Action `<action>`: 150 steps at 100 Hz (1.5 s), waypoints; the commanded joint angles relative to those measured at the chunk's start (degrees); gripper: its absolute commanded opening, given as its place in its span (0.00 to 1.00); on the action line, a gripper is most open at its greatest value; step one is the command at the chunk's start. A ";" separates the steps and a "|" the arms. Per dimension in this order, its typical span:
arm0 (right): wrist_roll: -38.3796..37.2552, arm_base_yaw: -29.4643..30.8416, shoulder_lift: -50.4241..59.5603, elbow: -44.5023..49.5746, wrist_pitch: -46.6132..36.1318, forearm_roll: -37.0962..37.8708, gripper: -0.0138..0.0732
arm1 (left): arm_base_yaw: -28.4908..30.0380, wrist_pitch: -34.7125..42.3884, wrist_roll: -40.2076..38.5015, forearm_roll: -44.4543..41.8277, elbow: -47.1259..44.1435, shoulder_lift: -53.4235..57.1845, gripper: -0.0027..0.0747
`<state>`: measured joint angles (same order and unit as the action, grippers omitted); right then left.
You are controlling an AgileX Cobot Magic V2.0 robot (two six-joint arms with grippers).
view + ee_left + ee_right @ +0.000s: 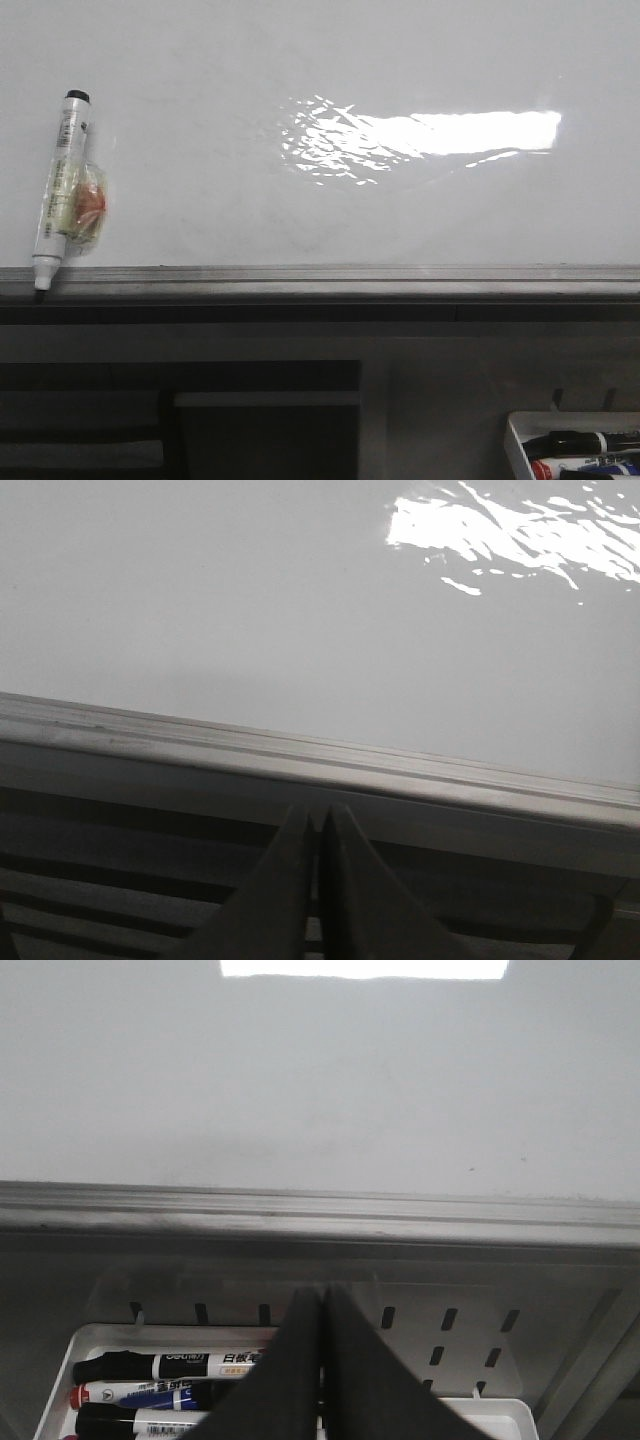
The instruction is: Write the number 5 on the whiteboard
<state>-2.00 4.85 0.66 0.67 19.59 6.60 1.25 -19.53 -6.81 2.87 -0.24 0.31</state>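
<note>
In the front view, the whiteboard (pixel 300 220) is seen lying flat and blank, with a bright glare patch right of centre and a grey edge strip (pixel 330 272) along its near side; no number 5 has been written yet. A white marker (pixel 60 190) with a black cap is seen at the board's left, its dark tip over the strip, with an orange-and-clear wrapper (pixel 88 203) against it. A tray of markers (pixel 575 445) is glimpsed at the lower right. The marker is judged light, stiff and smooth, best taken around mid-barrel, clear of the wrapper. In the left wrist view, the left gripper (pixel 318 830) is shown pressed together and empty, just short of the strip. In the right wrist view, the right gripper (pixel 321 1305) is likewise closed on nothing, poised above the tray.
</note>
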 commanded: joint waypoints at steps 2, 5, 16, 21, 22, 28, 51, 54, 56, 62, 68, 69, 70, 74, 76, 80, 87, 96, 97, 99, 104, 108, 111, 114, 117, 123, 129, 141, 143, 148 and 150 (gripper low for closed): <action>0.28 0.38 1.07 1.51 -0.90 0.30 0.09 | 0.14 2.63 -0.44 0.15 -0.96 1.66 0.01; 0.28 0.38 1.07 1.51 -0.90 0.30 0.09 | 0.14 2.63 -0.44 0.15 -0.96 1.66 0.01; 0.28 0.38 1.07 1.51 -0.90 0.30 0.09 | 0.14 2.63 -0.44 0.15 -0.96 1.66 0.01; 0.28 0.38 1.07 1.51 -0.90 0.30 0.09 | 0.14 2.63 -0.44 0.15 -0.96 1.66 0.01; 0.28 0.38 1.07 1.51 -0.90 0.30 0.09 | 0.14 2.63 -0.44 0.15 -0.96 1.66 0.01; 0.28 0.38 1.07 1.51 -0.90 0.30 0.09 | 0.14 2.63 -0.44 0.15 -0.96 1.66 0.01; 0.28 0.38 1.07 1.51 -0.90 0.30 0.09 | 0.14 2.63 -0.44 0.15 -0.96 1.66 0.01; 0.28 0.38 1.07 1.51 -0.90 0.30 0.09 | 0.14 2.63 -0.44 0.15 -0.96 1.66 0.01; 0.28 0.38 1.07 1.51 -0.90 0.30 0.09 | 0.14 2.63 -0.44 0.15 -0.96 1.66 0.01; 0.28 0.38 1.07 1.51 -0.90 0.30 0.09 | 0.14 2.63 -0.44 0.15 -0.96 1.66 0.01; 0.28 0.38 1.07 1.51 -0.90 0.30 0.09 | 0.14 2.63 -0.44 0.15 -0.96 1.66 0.01; 0.28 0.38 1.07 1.51 -0.90 0.30 0.09 | 0.14 2.63 -0.44 0.15 -0.96 1.66 0.01; 0.28 0.38 1.07 1.51 -0.90 0.30 0.09 | 0.14 2.63 -0.44 0.15 -0.96 1.66 0.01; 0.28 0.38 1.07 1.51 -0.90 0.30 0.09 | 0.14 2.63 -0.44 0.15 -0.96 1.66 0.01; 0.28 0.38 1.07 1.51 -0.90 0.30 0.09 | 0.14 2.63 -0.44 0.15 -0.96 1.66 0.01; 0.28 0.38 1.07 1.51 -0.90 0.30 0.09 | 0.14 2.63 -0.44 0.15 -0.96 1.66 0.01; 0.28 0.38 1.07 1.51 -0.90 0.30 0.09 | 0.14 2.63 -0.44 0.15 -0.96 1.66 0.01; 0.28 0.38 1.07 1.51 -0.90 0.30 0.09 | 0.14 2.63 -0.44 0.15 -0.96 1.66 0.01; 0.28 0.38 1.07 1.51 -0.90 0.30 0.09 | 0.14 2.63 -0.44 0.15 -0.96 1.66 0.01; 0.28 0.38 1.07 1.51 -0.90 0.30 0.09 | 0.14 2.74 -0.44 0.15 -0.96 1.66 0.01; 0.28 0.38 1.07 1.51 -0.90 0.30 0.09 | 0.14 2.75 -0.44 0.15 -0.96 1.66 0.01; 0.28 0.38 1.07 1.51 -0.90 0.30 0.09 | 0.14 2.75 -0.44 0.15 -0.96 1.66 0.01; 0.28 0.38 1.07 1.51 -0.90 0.30 0.09 | 0.14 2.75 -0.44 0.15 -0.96 1.66 0.01; 0.28 0.38 1.07 1.51 -0.90 0.30 0.09 | 0.14 2.75 -0.44 0.15 -0.96 1.66 0.01; 0.28 0.38 1.07 1.51 -0.90 0.30 0.09 | 0.14 2.75 -0.44 0.15 -0.96 1.66 0.01; 0.28 0.38 1.07 1.51 -0.90 0.30 0.09 | 0.14 2.75 -0.44 0.15 -0.96 1.66 0.01; 0.28 0.38 1.07 1.51 -0.90 0.30 0.09 | 0.14 2.75 -0.44 0.15 -0.96 1.66 0.01; 0.28 0.38 1.07 1.51 -0.90 0.30 0.09 | 0.14 3.38 -0.44 0.15 -0.96 1.66 0.01; 0.28 0.38 1.07 1.51 -0.90 0.30 0.09 | 0.14 3.50 -0.44 0.15 -0.96 1.66 0.01; 0.28 0.38 1.07 1.51 -0.90 0.30 0.09 | 0.14 3.80 -0.44 0.15 -0.96 1.66 0.01; 0.28 0.38 1.07 1.51 -0.90 0.30 0.09 | 0.14 3.80 -0.44 0.15 -0.96 1.66 0.01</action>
<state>-2.00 4.85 0.66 0.67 19.59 6.60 1.25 -19.43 -6.81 2.87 -0.24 0.31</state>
